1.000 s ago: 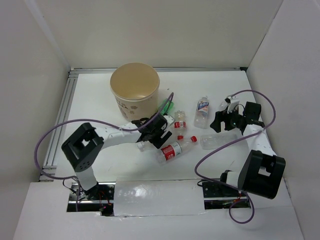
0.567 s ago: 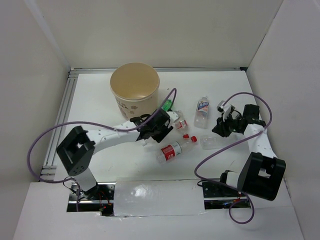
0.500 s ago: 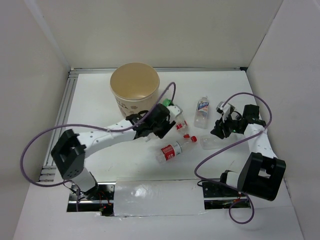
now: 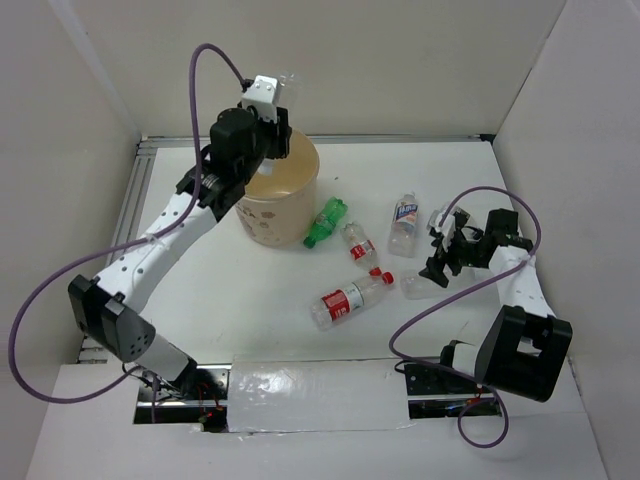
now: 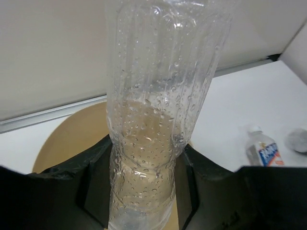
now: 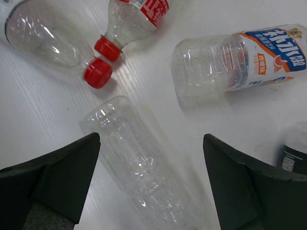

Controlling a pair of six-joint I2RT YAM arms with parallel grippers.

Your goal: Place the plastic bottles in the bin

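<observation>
My left gripper [image 4: 275, 100] is raised over the tan bin [image 4: 268, 195] and is shut on a clear, wet plastic bottle [image 5: 158, 110]. The bin's mouth [image 5: 67, 143] shows right below that bottle. On the table lie a green bottle [image 4: 325, 222], a small red-capped bottle [image 4: 357, 243], a red-labelled bottle [image 4: 350, 298] and a white-blue labelled bottle [image 4: 404, 222]. My right gripper [image 6: 151, 182] hangs open low over an unlabelled clear bottle [image 6: 139, 158], one finger on each side and neither touching it.
White walls close in the table on three sides, and a metal rail [image 4: 125, 240] runs along its left edge. Purple cables loop off both arms. Two red caps [image 6: 100, 60] lie close to the left of the right gripper's fingers.
My left arm has lifted the clear bottle from among the bottles at mid-table up and back to above the bin. The right gripper has shifted slightly sideways over the unlabelled bottle.
</observation>
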